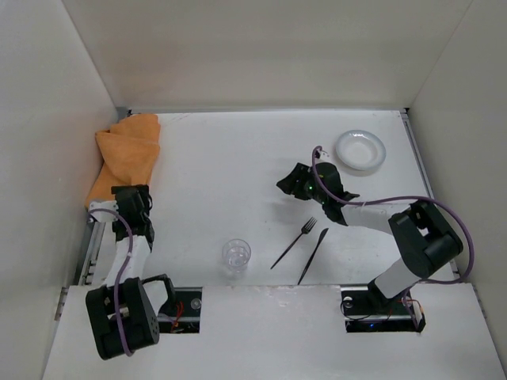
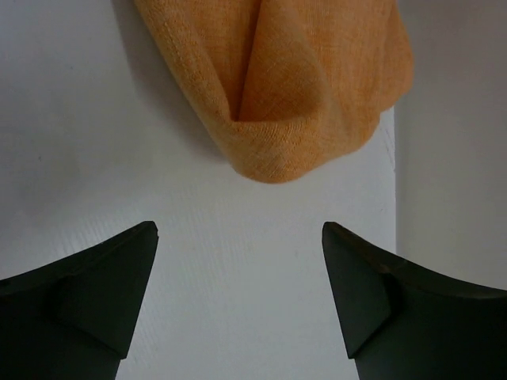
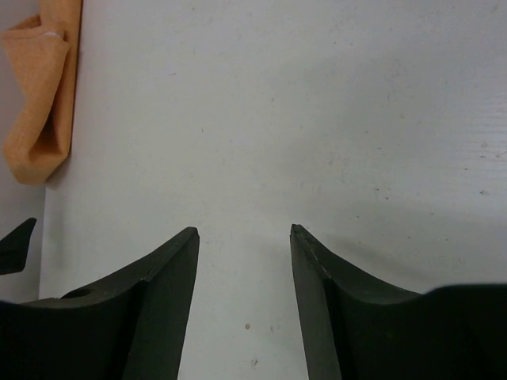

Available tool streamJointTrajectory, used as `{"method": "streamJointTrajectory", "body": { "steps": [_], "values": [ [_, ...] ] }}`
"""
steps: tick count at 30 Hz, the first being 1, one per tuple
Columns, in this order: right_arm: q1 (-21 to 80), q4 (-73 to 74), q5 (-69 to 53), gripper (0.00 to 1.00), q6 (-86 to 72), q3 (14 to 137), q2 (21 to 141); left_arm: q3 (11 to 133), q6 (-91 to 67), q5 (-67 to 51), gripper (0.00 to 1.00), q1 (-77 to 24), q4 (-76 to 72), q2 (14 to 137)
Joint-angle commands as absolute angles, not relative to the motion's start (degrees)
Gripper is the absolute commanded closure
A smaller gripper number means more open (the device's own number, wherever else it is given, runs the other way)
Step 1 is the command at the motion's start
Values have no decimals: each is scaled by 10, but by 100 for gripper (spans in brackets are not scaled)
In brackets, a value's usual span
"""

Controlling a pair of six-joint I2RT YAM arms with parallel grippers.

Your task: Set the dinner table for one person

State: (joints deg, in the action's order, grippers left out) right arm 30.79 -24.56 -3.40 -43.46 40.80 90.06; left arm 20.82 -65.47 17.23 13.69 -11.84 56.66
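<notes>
The dinner table (image 1: pixel 222 166) is a white top with walls on three sides. An orange cloth (image 1: pixel 127 150) lies bunched at its far left, and its folded end (image 2: pixel 301 87) shows in the left wrist view. My left gripper (image 1: pixel 131 191) (image 2: pixel 238 237) hovers just short of the cloth, open, with only bare table between its fingers. My right gripper (image 1: pixel 289 184) (image 3: pixel 242 233) is mid-table, pointing left, open and empty. A white plate (image 1: pixel 360 149) sits at the far right. A black fork (image 1: pixel 295 241), a black knife (image 1: pixel 314 255) and a clear glass (image 1: pixel 236 255) lie near the front.
The cloth (image 3: pixel 36 103) rests against the left wall, beside a metal rail (image 1: pixel 89 245). A tip of the left gripper's finger (image 3: pixel 16 245) shows at the left edge of the right wrist view. The arm bases stand at the near edge.
</notes>
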Motion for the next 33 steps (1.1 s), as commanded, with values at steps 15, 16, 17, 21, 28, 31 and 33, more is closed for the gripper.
{"method": "streamJointTrajectory", "body": {
  "steps": [15,16,17,21,28,31,33],
  "values": [
    [322,-271,-69,43,-425,444,923,327,-704,124,14,203,-304,828],
    [322,-271,-69,43,-425,444,923,337,-698,120,19,199,-307,840],
    [322,-271,-69,43,-425,444,923,343,-692,115,28,194,-309,850],
    [322,-271,-69,43,-425,444,923,349,-689,111,60,166,-322,882],
    [322,-271,-69,43,-425,440,918,341,-686,68,90,62,-380,939],
    [322,-272,-68,43,-425,439,918,338,-672,52,92,-6,-405,954],
    [322,-272,-67,43,-425,439,917,342,-659,43,93,-61,-415,964]
  ]
}}
